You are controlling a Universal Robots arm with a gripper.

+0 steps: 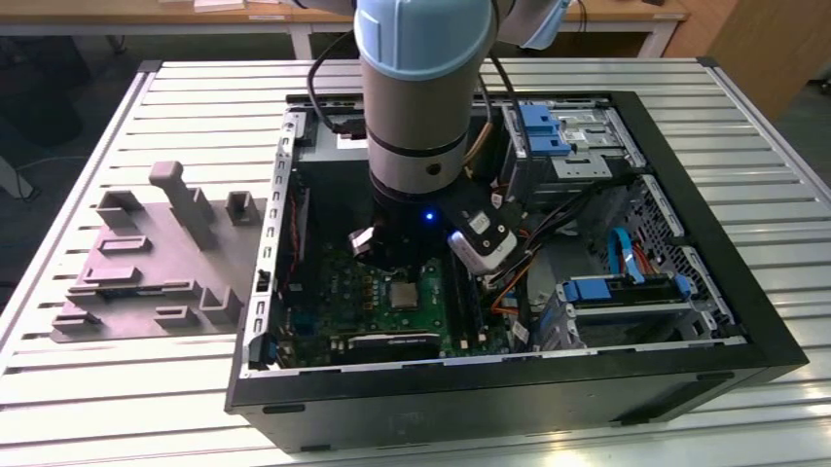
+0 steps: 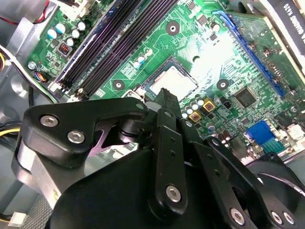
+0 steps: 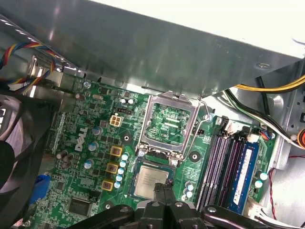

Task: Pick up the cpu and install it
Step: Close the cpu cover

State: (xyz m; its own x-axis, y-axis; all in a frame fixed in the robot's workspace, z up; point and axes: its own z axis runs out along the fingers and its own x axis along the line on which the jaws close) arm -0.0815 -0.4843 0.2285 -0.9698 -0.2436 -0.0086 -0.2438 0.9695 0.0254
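The cpu (image 3: 149,182), a pale silvery square chip, lies flat in the socket on the green motherboard (image 3: 90,167). It also shows in the second wrist view (image 2: 175,84) and, in the exterior view, as a small square (image 1: 405,295) below my arm (image 1: 415,117). The socket's metal load plate (image 3: 167,125) stands hinged open beside it. My gripper (image 3: 163,189) hangs just over one edge of the cpu, its two thin black fingers (image 2: 167,98) pressed together with nothing between them.
The open black computer case (image 1: 727,321) surrounds the board. Memory slots (image 3: 224,162) run beside the socket, a fan (image 3: 14,157) sits on the other side, and cables (image 3: 267,119) cross near the drive bays (image 1: 571,136). A grey plastic fixture (image 1: 143,263) lies outside the case at the exterior view's left.
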